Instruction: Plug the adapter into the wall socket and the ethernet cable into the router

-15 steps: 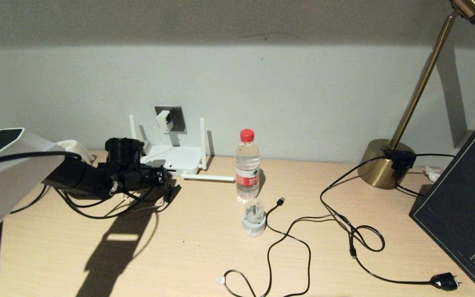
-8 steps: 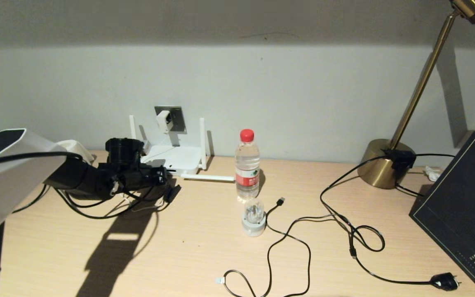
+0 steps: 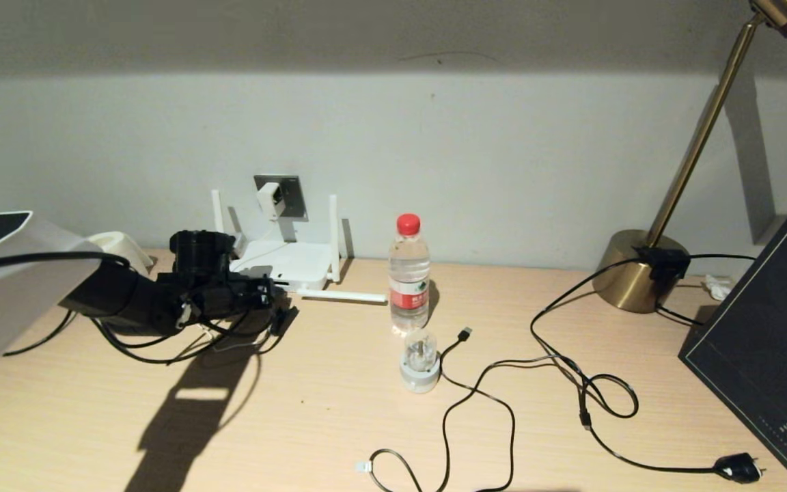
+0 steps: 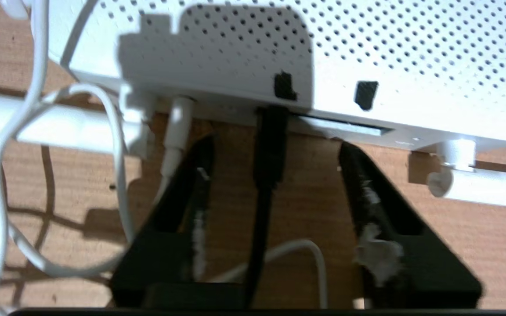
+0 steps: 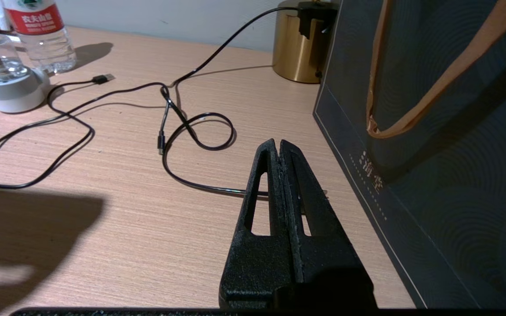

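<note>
While the adapter (image 3: pixel 269 199) sits in the wall socket (image 3: pixel 287 196) at centre-left of the head view, the ethernet cable (image 4: pixel 269 153) runs into a port on the router (image 4: pixel 367 48) edge. Around that cable, without touching it, the left claw (image 4: pixel 275 151) has its fingers (image 4: pixel 369 202) apart. Over the worktop (image 5: pixel 103 228) beside a dark paper bag (image 5: pixel 446 153), the right claw (image 5: pixel 278 147) is pressed together.
</note>
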Tool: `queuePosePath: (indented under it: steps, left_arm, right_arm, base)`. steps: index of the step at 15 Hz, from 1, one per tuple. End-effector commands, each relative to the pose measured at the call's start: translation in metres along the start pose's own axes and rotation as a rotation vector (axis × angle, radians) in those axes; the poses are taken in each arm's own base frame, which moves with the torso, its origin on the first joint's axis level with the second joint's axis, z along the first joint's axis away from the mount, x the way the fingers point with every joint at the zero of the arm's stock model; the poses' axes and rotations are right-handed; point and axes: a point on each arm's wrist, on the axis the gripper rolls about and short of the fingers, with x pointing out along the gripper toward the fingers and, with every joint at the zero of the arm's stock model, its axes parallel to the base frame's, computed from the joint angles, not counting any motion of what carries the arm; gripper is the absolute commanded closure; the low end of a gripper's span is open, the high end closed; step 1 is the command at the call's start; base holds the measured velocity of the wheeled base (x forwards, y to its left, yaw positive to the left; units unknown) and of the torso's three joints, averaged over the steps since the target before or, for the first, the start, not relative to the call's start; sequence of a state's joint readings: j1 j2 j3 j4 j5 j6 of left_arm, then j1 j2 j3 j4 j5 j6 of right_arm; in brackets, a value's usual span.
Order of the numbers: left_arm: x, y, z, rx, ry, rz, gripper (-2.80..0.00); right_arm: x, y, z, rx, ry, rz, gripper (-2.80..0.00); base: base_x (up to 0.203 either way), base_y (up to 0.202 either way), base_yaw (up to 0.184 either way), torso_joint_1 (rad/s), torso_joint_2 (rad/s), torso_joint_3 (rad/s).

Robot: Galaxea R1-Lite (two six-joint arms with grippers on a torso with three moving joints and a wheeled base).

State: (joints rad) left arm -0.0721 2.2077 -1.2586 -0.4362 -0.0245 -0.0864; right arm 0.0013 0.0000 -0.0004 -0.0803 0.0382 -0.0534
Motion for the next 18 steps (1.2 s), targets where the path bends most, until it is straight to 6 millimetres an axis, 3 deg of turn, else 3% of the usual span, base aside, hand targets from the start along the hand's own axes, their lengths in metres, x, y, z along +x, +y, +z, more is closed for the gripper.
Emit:
queuePosePath:
  steps: [1,4,10,11,13,15,16,18]
  left_arm:
    - [-0.011,-0.001,0.006,0.000,-0.016,-0.003,-2.80]
    - [-0.039,-0.008,0.017,0.004,-0.049,-0.021,-2.80]
    - [-0.124,-0.029,0.038,0.030,-0.161,-0.126,-2.80]
    - [-0.146,-0.032,0.042,0.035,-0.195,-0.136,0.00]
    - [-0.200,-0.034,0.047,0.046,-0.290,-0.154,0.00]
    - [-0.273,-0.031,0.041,0.066,-0.424,-0.167,0.00]
    - [-0.306,-0.028,0.029,0.082,-0.475,-0.166,0.00]
    - [-0.364,-0.019,-0.020,0.126,-0.531,-0.159,0.00]
  right_arm:
    - [0.002,0.000,-0.010,0.001,0.035,0.002,0.00]
    - [0.002,0.000,-0.010,0.000,0.036,0.002,0.00]
    - [0.002,0.000,-0.010,0.000,0.035,0.002,0.00]
    - [0.002,0.000,-0.010,0.000,0.035,0.002,0.00]
    - [0.002,0.000,-0.010,0.001,0.036,0.002,0.00]
    - [0.002,0.000,-0.010,0.001,0.035,0.002,0.00]
    - [0.002,0.000,-0.010,0.000,0.036,0.002,0.00]
    - [0.002,0.000,-0.010,0.000,0.035,0.002,0.00]
  base:
    - [0.000,0.000,0.000,0.000,0.00,0.000]
    - [0.000,0.000,0.000,0.000,0.00,0.000]
    - [0.000,0.000,0.000,0.000,0.00,0.000]
    - [0.000,0.000,0.000,0.000,0.00,0.000]
    - [0.000,0.000,0.000,0.000,0.00,0.000]
    - [0.000,0.000,0.000,0.000,0.00,0.000]
    - [0.000,0.000,0.000,0.000,0.00,0.000]
    - [0.000,0.000,0.000,0.000,0.00,0.000]
